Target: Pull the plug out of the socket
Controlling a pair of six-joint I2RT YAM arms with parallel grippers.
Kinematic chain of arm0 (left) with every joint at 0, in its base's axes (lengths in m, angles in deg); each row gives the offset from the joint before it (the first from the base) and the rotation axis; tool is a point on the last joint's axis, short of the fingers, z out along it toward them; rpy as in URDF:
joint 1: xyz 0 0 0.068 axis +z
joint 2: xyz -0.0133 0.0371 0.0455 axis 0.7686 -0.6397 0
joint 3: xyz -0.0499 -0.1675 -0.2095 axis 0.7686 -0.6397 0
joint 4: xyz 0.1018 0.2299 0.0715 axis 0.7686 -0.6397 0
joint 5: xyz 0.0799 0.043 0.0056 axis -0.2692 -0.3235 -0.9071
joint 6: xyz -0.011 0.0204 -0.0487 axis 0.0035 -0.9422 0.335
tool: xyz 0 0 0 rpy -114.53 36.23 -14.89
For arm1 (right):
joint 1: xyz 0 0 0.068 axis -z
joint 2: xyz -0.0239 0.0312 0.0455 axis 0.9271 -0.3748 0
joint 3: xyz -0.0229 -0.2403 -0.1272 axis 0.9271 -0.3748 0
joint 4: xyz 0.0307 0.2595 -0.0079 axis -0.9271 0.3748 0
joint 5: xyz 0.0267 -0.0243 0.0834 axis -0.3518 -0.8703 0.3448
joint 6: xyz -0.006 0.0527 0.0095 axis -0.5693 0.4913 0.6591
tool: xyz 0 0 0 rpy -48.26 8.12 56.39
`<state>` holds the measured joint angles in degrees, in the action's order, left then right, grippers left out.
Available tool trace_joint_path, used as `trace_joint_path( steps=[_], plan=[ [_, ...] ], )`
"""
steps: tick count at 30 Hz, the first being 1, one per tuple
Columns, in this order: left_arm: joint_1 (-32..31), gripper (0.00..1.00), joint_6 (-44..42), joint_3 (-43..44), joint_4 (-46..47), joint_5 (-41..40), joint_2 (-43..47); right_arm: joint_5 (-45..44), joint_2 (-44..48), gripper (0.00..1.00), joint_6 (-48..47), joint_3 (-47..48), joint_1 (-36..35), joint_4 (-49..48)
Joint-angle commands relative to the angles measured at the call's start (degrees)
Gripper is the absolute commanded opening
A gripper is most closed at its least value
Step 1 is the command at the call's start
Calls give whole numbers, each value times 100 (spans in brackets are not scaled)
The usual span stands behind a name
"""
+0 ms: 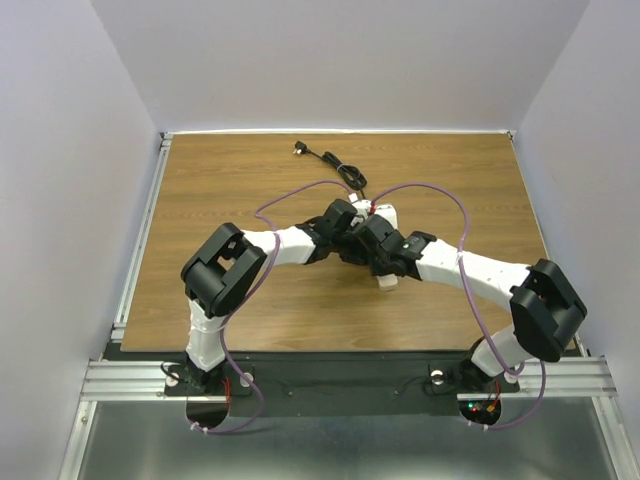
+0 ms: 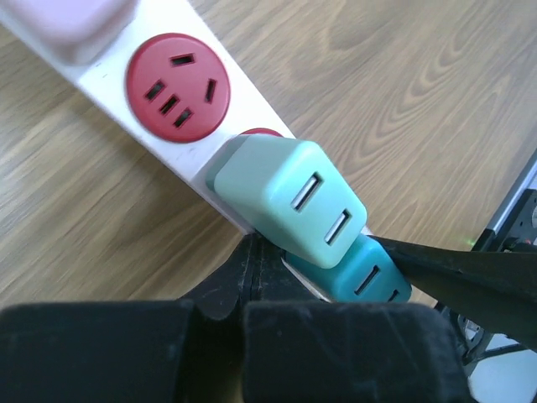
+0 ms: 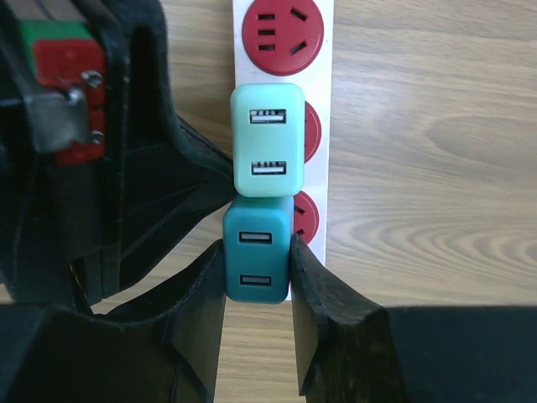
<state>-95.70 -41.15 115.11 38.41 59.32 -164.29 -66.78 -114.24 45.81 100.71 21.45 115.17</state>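
grasp is made, pull is not: that is how the job stands. the power strip point(image 3: 326, 109) lies flat on the wooden surface point(image 3: 436, 168), roughly in the middle of it, with its black cord point(image 1: 340, 172) coiled further back. two plugs sit side by side on the strip, a mint plug point(image 3: 267, 138) and a dark teal plug point(image 3: 258, 227) nearer the end, touching each other. one red outlet point(image 3: 283, 25) beyond the mint plug is free.

the right gripper point(image 3: 257, 252) is closed around the dark teal plug, one finger flat on each side of it, so this looks like the plug chosen for removal. the plug appears fully seated, flush with the strip, with no prongs showing.

the left gripper point(image 2: 254, 252) is closed with nothing between its fingers. its tip rests against the edge of the strip just beside where the two plugs meet, which reads as bracing the strip, though how hard it bears down cannot be told.

what is left is the whole extraction: drawing the teal plug straight up while the strip is kept on the surface. the mint plug touching it could rub or shift along with it.
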Motion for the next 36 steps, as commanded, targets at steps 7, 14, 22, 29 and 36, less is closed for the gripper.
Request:
trace_joint_path(
  steps=[7,14,22,29,36],
  plan=[
    [-287,0,-310,-140,-263,-792,-1058,302,819,0,265,1141,-250,-1159],
    [-296,0,-319,-131,-316,-853,-979,126,951,0,247,1228,-250,-878],
    [38,0,-13,-587,-387,-1284,152,64,776,0,519,807,-215,-693],
    [188,0,689,-1343,-290,-1257,1225,372,266,0,933,561,-215,-772],
    [188,0,1384,-1827,-404,-1415,2026,363,-173,0,1091,525,-215,-948]
  ],
)
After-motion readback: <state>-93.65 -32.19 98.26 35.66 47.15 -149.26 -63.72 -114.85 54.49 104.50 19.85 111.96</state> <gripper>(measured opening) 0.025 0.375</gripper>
